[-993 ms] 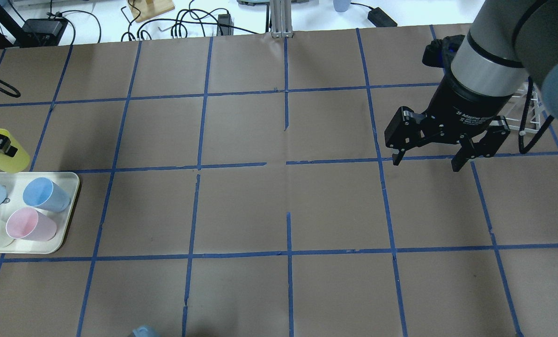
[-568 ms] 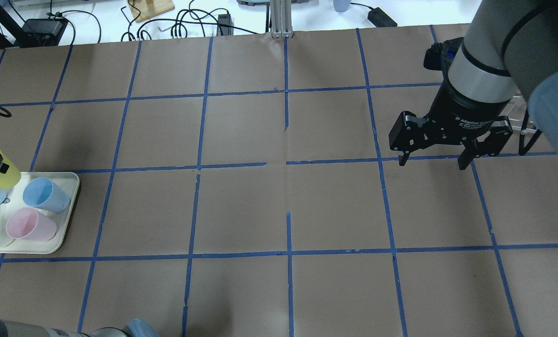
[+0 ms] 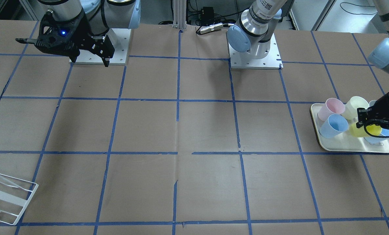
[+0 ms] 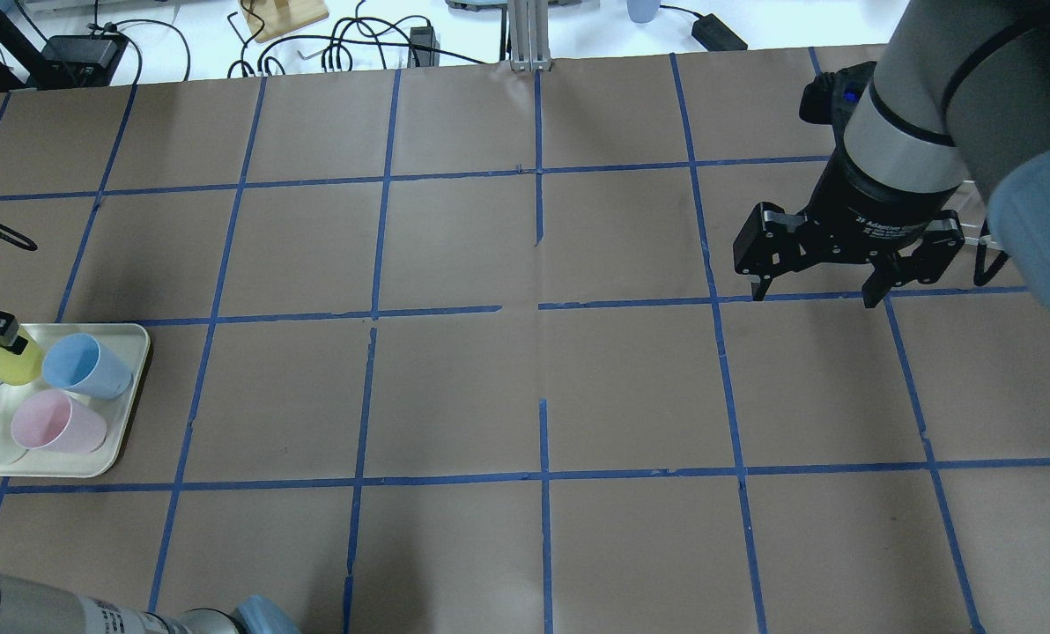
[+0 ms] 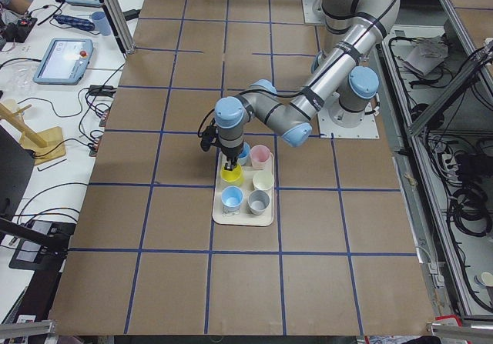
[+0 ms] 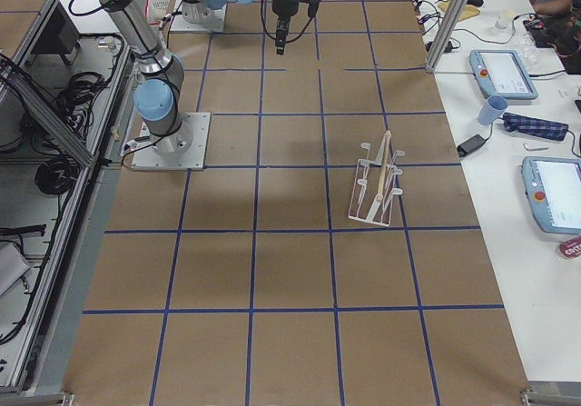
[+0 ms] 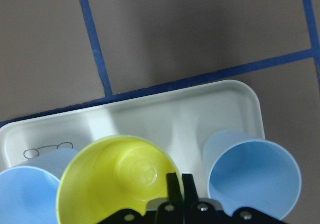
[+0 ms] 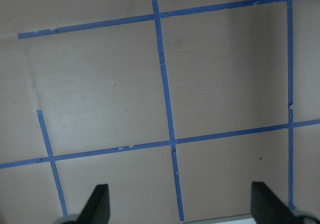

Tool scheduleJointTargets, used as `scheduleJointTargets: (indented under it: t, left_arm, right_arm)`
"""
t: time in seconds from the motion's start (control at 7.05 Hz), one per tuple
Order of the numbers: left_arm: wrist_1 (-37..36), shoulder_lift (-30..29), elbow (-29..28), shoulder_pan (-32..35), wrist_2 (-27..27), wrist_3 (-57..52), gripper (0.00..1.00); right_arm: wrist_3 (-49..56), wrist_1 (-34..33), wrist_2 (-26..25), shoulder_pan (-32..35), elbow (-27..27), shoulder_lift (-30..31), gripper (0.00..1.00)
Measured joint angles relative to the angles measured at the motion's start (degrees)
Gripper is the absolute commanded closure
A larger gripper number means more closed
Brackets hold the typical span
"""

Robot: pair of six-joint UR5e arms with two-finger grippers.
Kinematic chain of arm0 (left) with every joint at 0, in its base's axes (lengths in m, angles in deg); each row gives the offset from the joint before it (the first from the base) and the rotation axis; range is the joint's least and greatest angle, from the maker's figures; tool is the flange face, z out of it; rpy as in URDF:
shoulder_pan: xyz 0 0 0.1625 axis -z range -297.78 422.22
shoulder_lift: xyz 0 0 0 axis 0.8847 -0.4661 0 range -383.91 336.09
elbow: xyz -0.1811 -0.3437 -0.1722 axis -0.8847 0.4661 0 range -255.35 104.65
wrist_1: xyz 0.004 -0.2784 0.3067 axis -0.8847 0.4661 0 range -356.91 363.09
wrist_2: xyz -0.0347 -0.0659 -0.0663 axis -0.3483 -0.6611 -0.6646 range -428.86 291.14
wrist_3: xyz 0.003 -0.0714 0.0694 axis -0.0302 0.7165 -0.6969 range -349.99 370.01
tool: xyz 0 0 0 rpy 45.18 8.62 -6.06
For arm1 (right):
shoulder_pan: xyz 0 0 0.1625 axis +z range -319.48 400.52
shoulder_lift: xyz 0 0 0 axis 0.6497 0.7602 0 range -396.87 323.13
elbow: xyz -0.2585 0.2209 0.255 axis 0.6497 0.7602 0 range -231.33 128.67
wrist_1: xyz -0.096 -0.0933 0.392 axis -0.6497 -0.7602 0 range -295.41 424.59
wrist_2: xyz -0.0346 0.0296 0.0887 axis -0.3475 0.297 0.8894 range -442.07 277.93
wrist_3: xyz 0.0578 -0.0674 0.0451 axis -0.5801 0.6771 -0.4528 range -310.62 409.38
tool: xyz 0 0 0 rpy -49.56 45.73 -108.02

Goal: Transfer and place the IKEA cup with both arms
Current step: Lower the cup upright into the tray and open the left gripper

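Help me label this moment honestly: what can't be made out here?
- Overhead view: the left tool is mostly cut off by the left edge.
- Every view: the yellow IKEA cup has its base hidden, so whether it rests on the tray or hangs above it is unclear.
- Front view: a light blue cup is mostly hidden behind the yellow IKEA cup and left tool.

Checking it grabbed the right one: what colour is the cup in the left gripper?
Bright lemon yellow; the cup shows best in the left wrist view.
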Motion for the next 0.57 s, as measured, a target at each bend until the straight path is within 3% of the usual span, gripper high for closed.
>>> scheduleJointTargets:
  t: [0.14, 0.57]
  left_arm:
    - [-0.1, -0.3, -0.1, 0.0, 0.2, 0.1, 0.29]
    - [4.3, 1.7, -1.8, 0.7, 0.5, 1.2, 0.29]
  right_arm:
    - [0.2, -0.3, 0.3, 0.0, 0.2, 0.1, 0.00]
    - [0.3, -0.4, 0.7, 0.0, 0.0, 0.9, 0.00]
